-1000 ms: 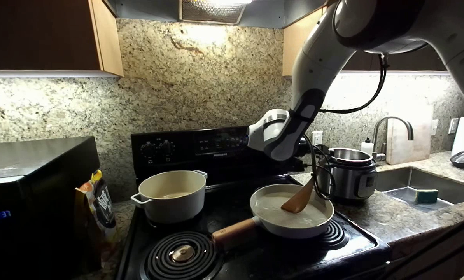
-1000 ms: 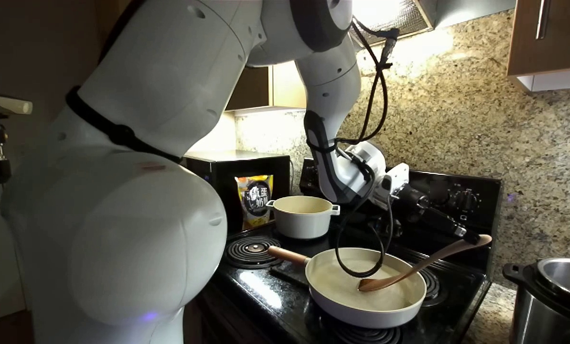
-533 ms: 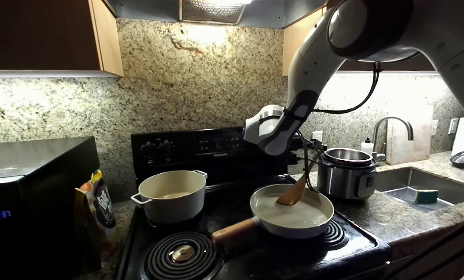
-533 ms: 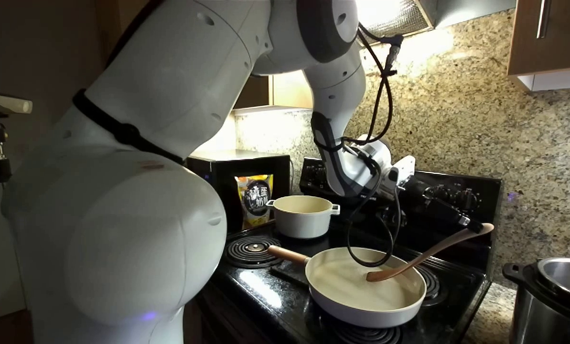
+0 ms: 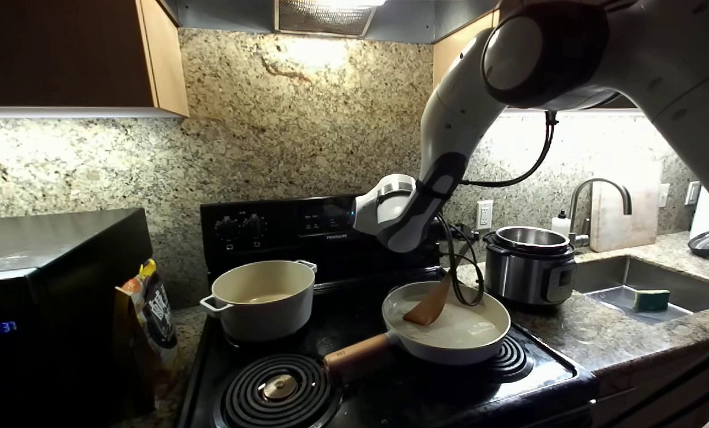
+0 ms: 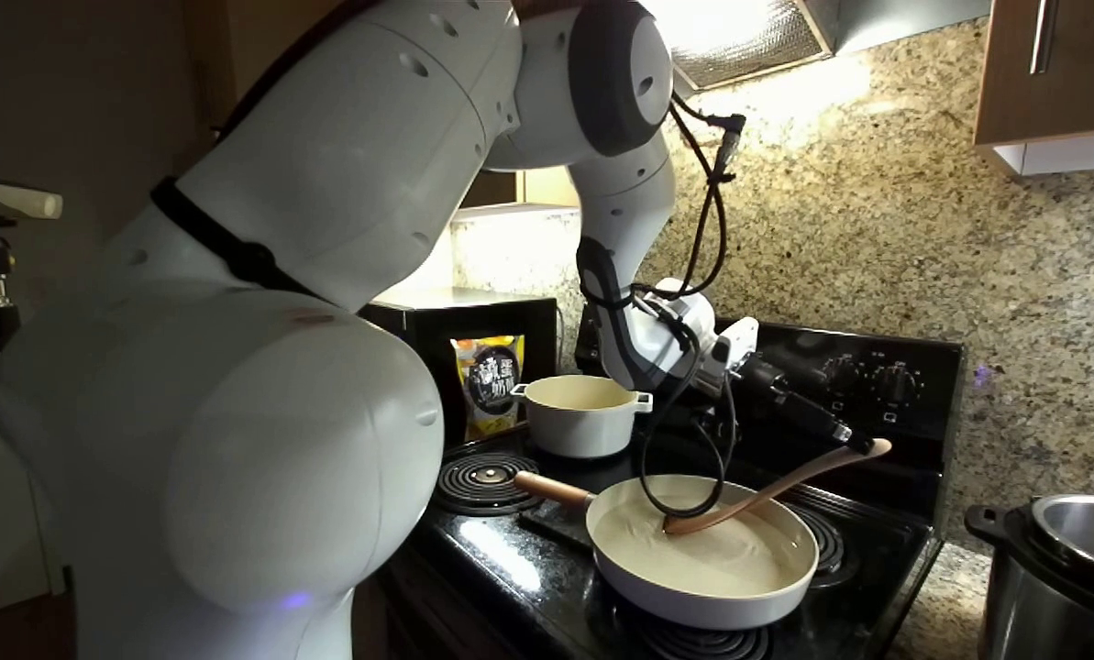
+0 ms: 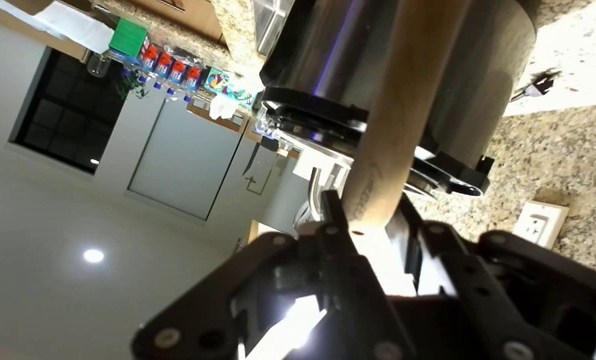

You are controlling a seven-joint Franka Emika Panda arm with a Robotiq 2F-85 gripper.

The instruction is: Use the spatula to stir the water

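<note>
Two fingers (image 7: 335,212) hold the spatula (image 7: 399,112) in water (image 6: 721,561).

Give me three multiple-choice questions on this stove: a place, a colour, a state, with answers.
1. What does the spatula reach into?
A) sink
B) frying pan
C) two-handled pot

2. What colour is the pan's handle?
A) blue
B) green
C) brown

3. How is the gripper?
A) shut on the spatula
B) wide open
C) shut, empty

1 B: both exterior views show its lower end inside.
2 C: its wood looks brown in both.
3 A: the wrist view shows the spatula between the jaws.
</note>
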